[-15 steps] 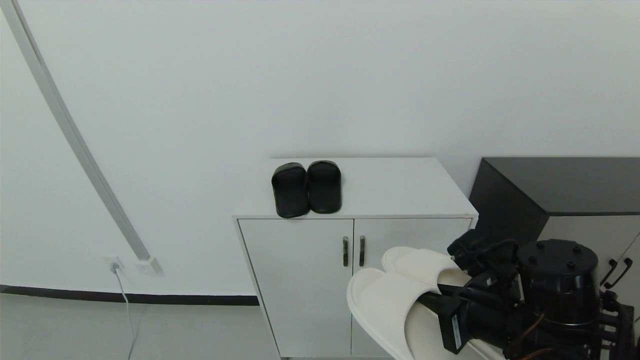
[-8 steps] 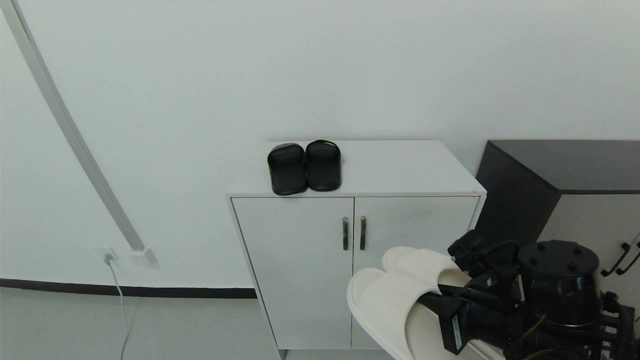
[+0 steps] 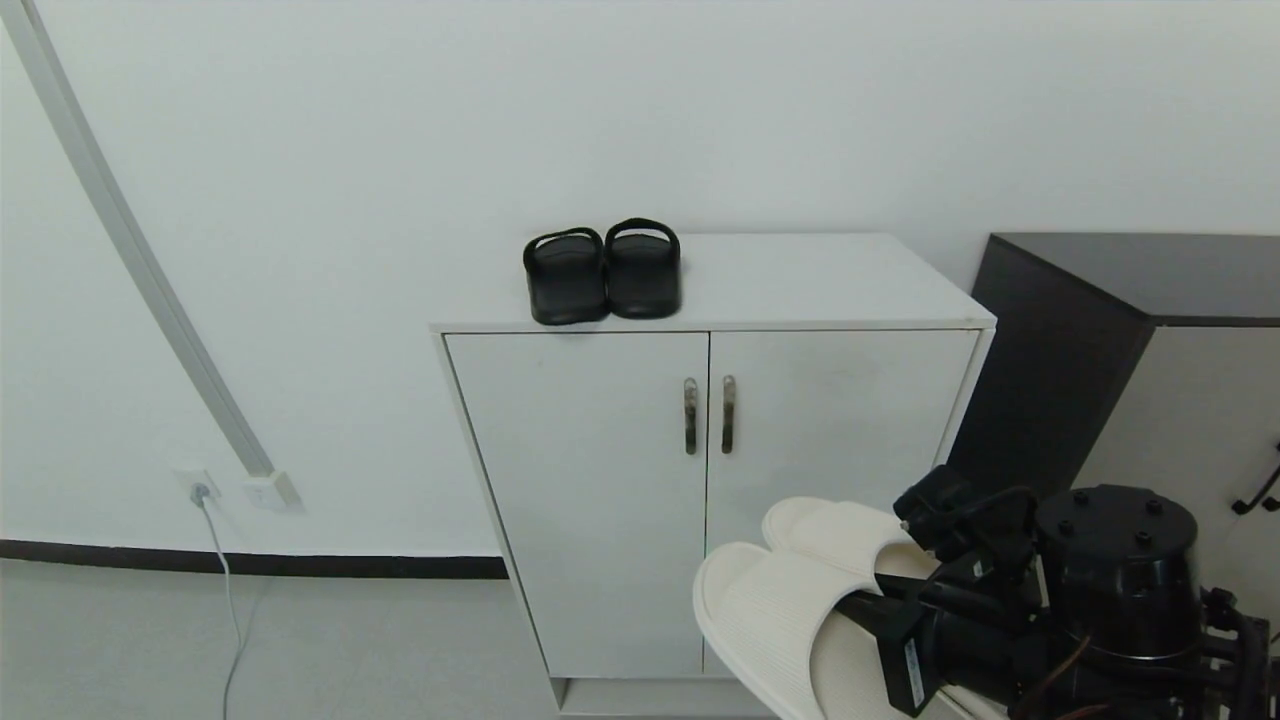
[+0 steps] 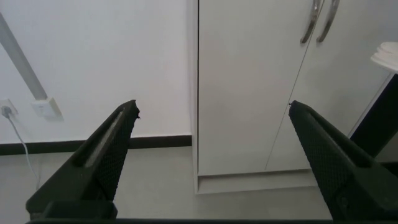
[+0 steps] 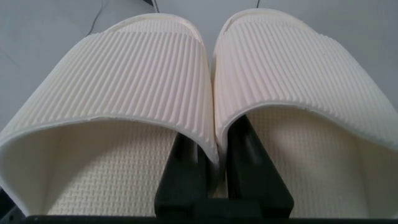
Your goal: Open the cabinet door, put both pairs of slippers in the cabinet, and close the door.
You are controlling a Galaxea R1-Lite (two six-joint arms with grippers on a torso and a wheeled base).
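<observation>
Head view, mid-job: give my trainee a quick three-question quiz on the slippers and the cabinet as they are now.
1. True or false: both cabinet doors are shut.
2. Where are the black slippers relative to the cabinet? A inside it; B on its top; C beside it.
3. Fill in: the right gripper has its fingers clamped on the ____.
Key: 1 true; 2 B; 3 white slippers.

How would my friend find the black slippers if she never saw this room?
Look for the white cabinet with two doors against the wall. On its top, toward the left front edge, sit the black slippers, side by side. The white slippers are lower, held in the robot's right hand.
</observation>
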